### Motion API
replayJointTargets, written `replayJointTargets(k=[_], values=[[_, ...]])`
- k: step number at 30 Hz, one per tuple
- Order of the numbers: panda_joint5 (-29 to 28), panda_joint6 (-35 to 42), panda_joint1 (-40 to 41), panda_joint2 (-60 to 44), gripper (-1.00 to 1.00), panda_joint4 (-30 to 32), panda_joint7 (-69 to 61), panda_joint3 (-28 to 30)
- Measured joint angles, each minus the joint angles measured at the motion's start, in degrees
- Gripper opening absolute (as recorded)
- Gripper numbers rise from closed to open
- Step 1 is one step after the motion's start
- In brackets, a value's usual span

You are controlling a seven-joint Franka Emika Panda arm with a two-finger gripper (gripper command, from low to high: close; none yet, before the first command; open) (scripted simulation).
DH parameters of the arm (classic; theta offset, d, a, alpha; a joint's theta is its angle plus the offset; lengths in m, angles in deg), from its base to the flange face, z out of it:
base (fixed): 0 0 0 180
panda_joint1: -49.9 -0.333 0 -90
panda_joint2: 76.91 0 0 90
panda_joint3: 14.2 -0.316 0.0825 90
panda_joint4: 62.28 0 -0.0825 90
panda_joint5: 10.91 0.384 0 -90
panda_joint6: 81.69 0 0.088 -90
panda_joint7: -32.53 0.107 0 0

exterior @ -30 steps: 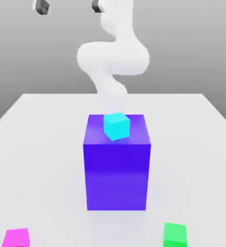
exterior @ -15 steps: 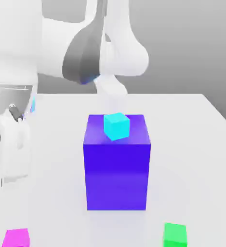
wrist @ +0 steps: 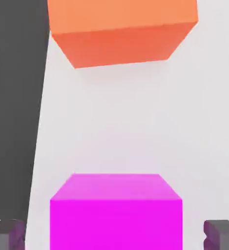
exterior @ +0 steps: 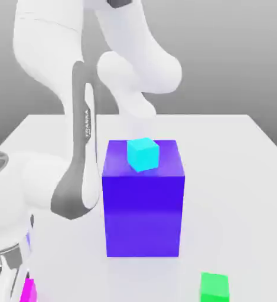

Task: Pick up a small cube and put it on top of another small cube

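- The big blue-violet block stands on the white table and serves as landmark; a cyan small cube is seen resting on its top face.
- The magenta small cube is seen on the table, in front of the block toward the exterior view's left, mostly hidden by the arm.
- The gripper is seen straddling the magenta cube, a finger on each side; whether contact is made cannot be told.
- The green small cube lies in front of the block, toward the exterior view's right.
- An orange small cube is seen beyond the magenta cube.

4 sm cubes, 1 bigger blk
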Motion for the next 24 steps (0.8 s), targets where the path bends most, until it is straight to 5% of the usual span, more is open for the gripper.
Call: replayJointTargets(k=[8, 22, 23, 24], values=[[0.7, 5.6, 0.2, 7.4, -1.0, 1.7, -0.4, -0.7], [-7.4, 5.1, -23.0, 13.5, -1.0, 9.3, 12.5, -14.2], [-9.0, 3.4, -24.6, 11.5, 1.0, 9.2, 13.8, -13.6], [-9.0, 3.4, -24.6, 11.5, 1.0, 9.2, 13.8, -13.6]])
